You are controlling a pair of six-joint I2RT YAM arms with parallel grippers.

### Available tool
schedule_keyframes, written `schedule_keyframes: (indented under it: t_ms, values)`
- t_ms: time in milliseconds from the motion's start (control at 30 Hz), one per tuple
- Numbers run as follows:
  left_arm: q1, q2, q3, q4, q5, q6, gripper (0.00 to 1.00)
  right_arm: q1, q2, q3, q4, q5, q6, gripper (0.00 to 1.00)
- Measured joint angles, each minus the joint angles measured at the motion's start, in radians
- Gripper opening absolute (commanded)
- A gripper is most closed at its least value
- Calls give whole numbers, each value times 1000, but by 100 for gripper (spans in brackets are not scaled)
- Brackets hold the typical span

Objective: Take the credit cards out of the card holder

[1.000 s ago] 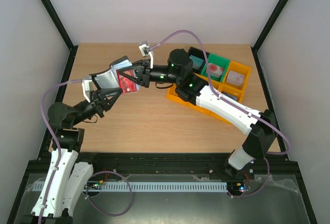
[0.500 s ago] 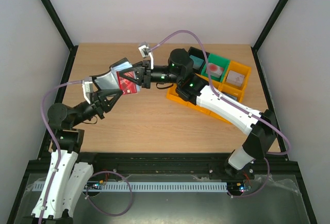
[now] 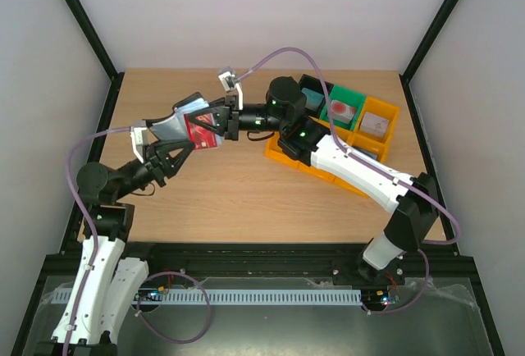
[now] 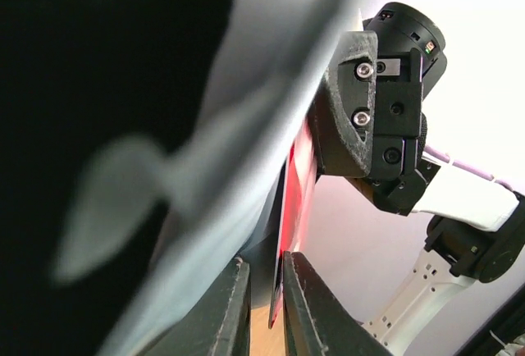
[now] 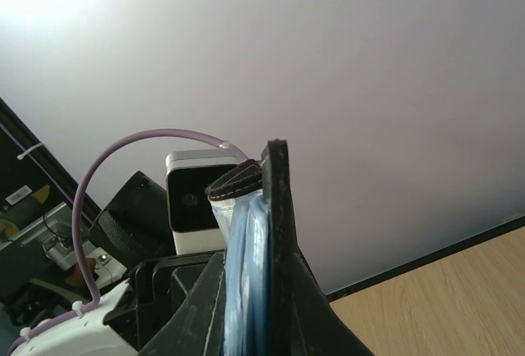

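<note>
Pale walls (image 3: 262, 11) and a black frame (image 3: 82, 20) close in a wooden table (image 3: 246, 200), seen from above. The two arms meet over its far left part. The left gripper (image 3: 170, 149) is slightly open at the lower edge of the card holder (image 3: 171, 126), which is held open and raised off the wood. The right gripper (image 3: 220, 120) reaches in from the right and is closed on the holder's other side. A red card (image 3: 201, 133) shows just beside its fingers, partway out of the holder. At the far right a black bin (image 3: 305, 79), a green bin (image 3: 358, 93) and a yellow bin (image 3: 394, 111) stand in a row.

From the left wrist, the holder's grey face (image 4: 246, 85) fills the left side as a blur. The red card's edge (image 4: 297, 184) runs down beside it into the narrow gap between the left fingers (image 4: 234, 307). Whether they nip the card along with the holder is hard to make out. A right finger (image 4: 349, 110) presses against the holder above the card.

From the right wrist, the right fingers (image 5: 205, 307) stand close together around a black flap (image 5: 275, 200) with blue-grey lining. Behind it are a white camera box (image 5: 193, 200) and a lilac cable (image 5: 139, 139).
</note>
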Motion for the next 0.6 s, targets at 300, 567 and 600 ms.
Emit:
schedule_keyframes:
  t_ms: [300, 567, 600]
  values:
    - [-16, 17, 0, 12, -44, 17, 8, 8, 35, 44, 6, 5, -5, 2]
    - [-22, 20, 1, 28, -66, 29, 2, 8, 44, 60, 6, 23, -11, 13]
    - [-22, 19, 1, 28, -68, 27, 2, 8, 44, 60, 3, 25, -19, 16]
